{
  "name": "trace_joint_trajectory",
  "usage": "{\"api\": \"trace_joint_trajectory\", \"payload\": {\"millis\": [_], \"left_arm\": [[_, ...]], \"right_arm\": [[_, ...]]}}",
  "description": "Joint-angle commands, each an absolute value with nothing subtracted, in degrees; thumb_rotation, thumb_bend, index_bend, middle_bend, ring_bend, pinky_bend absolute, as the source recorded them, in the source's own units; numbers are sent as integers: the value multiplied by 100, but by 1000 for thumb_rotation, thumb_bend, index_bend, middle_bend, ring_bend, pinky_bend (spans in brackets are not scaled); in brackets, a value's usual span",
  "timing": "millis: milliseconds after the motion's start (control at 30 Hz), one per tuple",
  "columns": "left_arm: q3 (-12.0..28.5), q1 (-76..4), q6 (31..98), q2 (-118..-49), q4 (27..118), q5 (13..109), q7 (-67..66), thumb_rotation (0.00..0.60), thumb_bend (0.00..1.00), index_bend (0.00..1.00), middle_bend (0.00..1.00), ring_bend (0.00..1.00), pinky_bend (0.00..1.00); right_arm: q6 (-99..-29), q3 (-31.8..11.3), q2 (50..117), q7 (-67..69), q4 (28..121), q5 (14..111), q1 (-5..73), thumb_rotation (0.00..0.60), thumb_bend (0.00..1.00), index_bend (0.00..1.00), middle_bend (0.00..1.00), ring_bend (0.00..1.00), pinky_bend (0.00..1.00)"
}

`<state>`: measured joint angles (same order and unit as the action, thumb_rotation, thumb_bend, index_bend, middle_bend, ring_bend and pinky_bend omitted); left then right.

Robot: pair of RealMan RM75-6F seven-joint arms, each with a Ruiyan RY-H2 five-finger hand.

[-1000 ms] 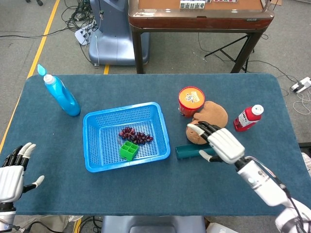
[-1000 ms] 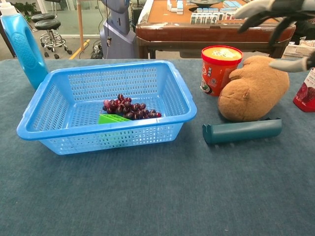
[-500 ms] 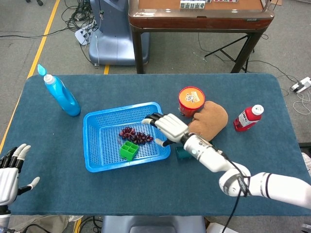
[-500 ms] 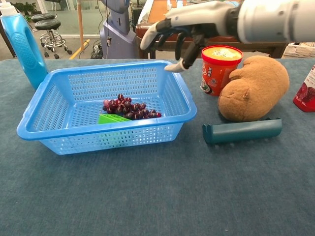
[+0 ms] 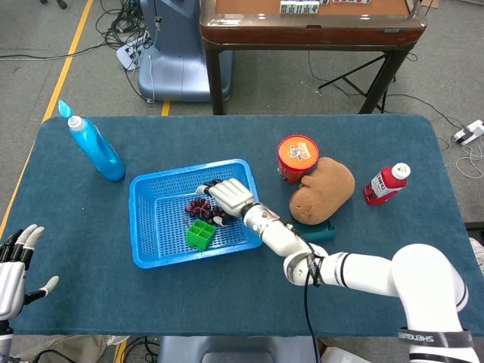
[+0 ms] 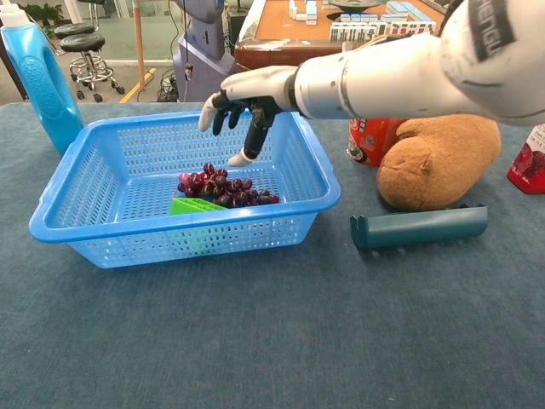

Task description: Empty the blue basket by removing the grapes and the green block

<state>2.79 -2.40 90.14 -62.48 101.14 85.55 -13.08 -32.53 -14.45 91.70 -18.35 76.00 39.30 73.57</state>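
The right robot hand [image 5: 227, 197] reaches into the blue basket [image 5: 151, 249] from the right edge of the surface [image 5: 227, 302], its fingers spread and pointing down over the grapes [image 5: 200, 206]. In the chest view the right robot hand [image 6: 243, 98] hangs just above the bunch, with one fingertip low and close to the fruit, but it holds nothing; whether that tip touches the grapes [image 6: 223, 189] cannot be told. The green block [image 5: 200, 234] lies in the basket just beside the grapes, toward the basket's front wall. Both things are inside the basket, which stands left of the middle of the surface.

The left robot hand [image 5: 15, 268] hovers open and empty above the front left corner of the surface, well apart from the basket, its fingers apart.

A blue detergent bottle [image 5: 94, 147] stands near the back left corner. To the right of the basket stand a red cup [image 5: 297, 156] and, touching it, a brown plush toy [image 5: 325, 187]. A dark green tube [image 6: 417, 227] lies in front of the plush. A red bottle [image 5: 387, 183] stands near the right edge.
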Motion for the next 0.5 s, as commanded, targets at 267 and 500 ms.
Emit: {"api": "trace_joint_trajectory", "payload": {"millis": [267, 500], "left_arm": [[312, -225, 8969, -6266, 9979, 8439, -1199, 600, 189, 115, 94, 90, 154], [326, -212, 8950, -6273, 9892, 8385, -1118, 600, 189, 115, 94, 90, 154]], "right_arm": [[-2970, -1263, 10037, -1943, 6411, 3474, 7959, 600, 258, 182, 188, 149, 335], [-2939, -1033, 10314, -2197, 6053, 3304, 8197, 600, 248, 182, 188, 149, 335]]}}
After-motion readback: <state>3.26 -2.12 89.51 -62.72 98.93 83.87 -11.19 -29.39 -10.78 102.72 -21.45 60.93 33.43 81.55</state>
